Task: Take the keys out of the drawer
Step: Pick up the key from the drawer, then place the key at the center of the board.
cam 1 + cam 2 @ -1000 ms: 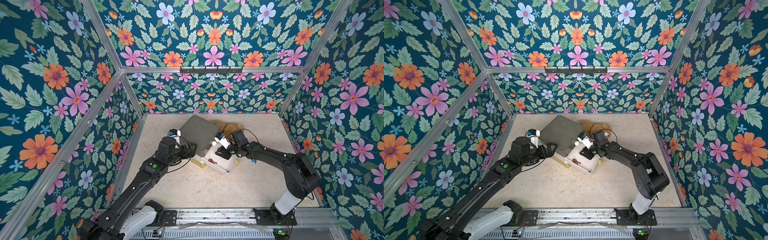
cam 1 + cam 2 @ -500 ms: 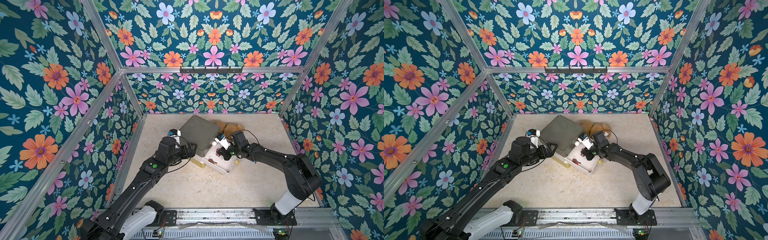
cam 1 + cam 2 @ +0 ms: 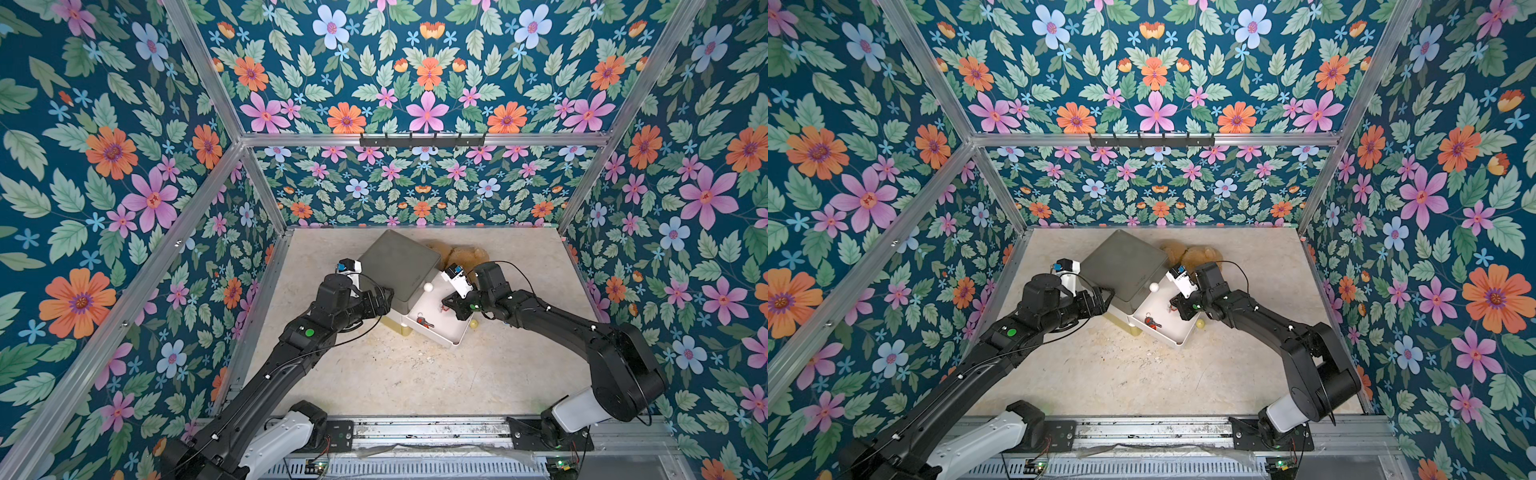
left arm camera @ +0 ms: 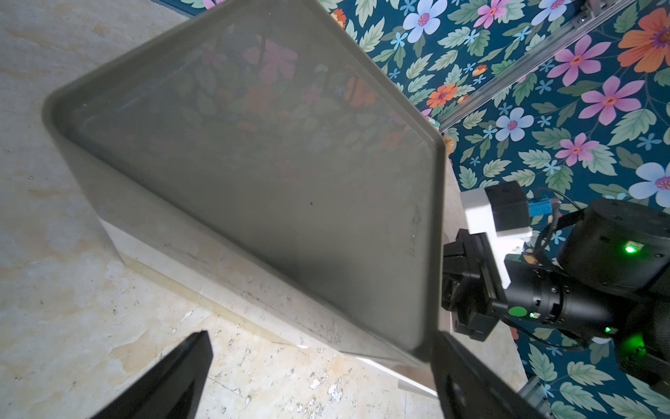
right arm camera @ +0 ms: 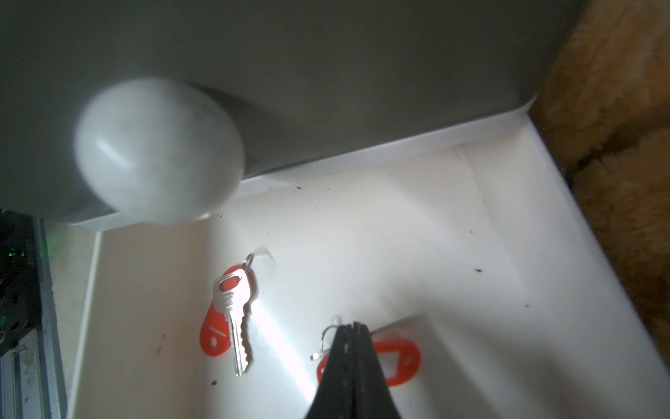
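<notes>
- Floral wallpaper (image 3: 124, 166) in pink, orange and blue rings a beige table (image 3: 395, 374), where we find a grey cabinet (image 3: 399, 266) set at an angle.
- Its white drawer (image 3: 446, 331) stands open, beneath a round white knob (image 3: 427, 286) on the cabinet front.
- We count two keys (image 3: 1152, 322) with red tags in the drawer, apart from each other. A loose key (image 5: 232, 319) lies across its tag, and a second key (image 5: 398, 357) is nearer the right arm.
- We see the right gripper (image 5: 353, 326) reach into the drawer. Its fingers are pressed together with the tips at the ring of the second key, and whether they pinch it we cannot tell.
- We see the left gripper (image 4: 321, 333) spread wide at the cabinet's side, with a corner of the cabinet between its fingers.
</notes>
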### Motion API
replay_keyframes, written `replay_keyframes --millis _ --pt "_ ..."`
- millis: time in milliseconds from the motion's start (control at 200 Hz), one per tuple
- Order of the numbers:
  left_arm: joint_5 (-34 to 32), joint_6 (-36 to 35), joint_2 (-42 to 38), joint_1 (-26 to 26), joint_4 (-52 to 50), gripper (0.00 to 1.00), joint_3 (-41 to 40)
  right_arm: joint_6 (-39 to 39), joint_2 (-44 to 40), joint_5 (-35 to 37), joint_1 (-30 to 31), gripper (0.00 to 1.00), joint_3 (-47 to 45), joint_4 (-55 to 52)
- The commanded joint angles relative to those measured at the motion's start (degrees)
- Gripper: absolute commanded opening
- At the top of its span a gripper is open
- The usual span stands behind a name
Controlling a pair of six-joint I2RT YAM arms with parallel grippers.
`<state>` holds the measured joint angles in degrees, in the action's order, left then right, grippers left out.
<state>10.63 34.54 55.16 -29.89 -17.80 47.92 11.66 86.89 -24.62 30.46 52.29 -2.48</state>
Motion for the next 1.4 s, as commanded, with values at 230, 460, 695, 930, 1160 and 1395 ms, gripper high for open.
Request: replay_keyframes --millis 230,460,695,930,1160,1395 --pt "1.55 0.35 0.07 0.01 1.66 0.99 0.27 -6.86 -5.12 -1.72 -0.7 0.0 0.06 3.99" --pt "3.87 0.0 -0.49 0.01 4.0 0.99 -0.1 -12.71 -8.32 -1.4 -0.64 0.0 1.55 5.82" --pt "7.47 0.06 -0.98 -0.08 8.14 0.99 -0.81 -17.86 -12.59 0.93 -0.66 0.0 1.94 7.22" --pt "10.23 0.08 -1.11 -0.6 11.83 0.99 -1.15 -22.57 -17.52 5.28 -0.65 0.0 1.33 7.4" --pt "11.95 0.43 0.02 -1.87 15.24 0.99 -1.17 -26.25 -21.5 7.93 -0.62 0.0 1.32 4.99" --pt "11.13 -0.25 3.29 -5.51 17.04 0.99 1.08 -29.28 -25.15 12.52 -0.65 0.0 1.5 0.54"
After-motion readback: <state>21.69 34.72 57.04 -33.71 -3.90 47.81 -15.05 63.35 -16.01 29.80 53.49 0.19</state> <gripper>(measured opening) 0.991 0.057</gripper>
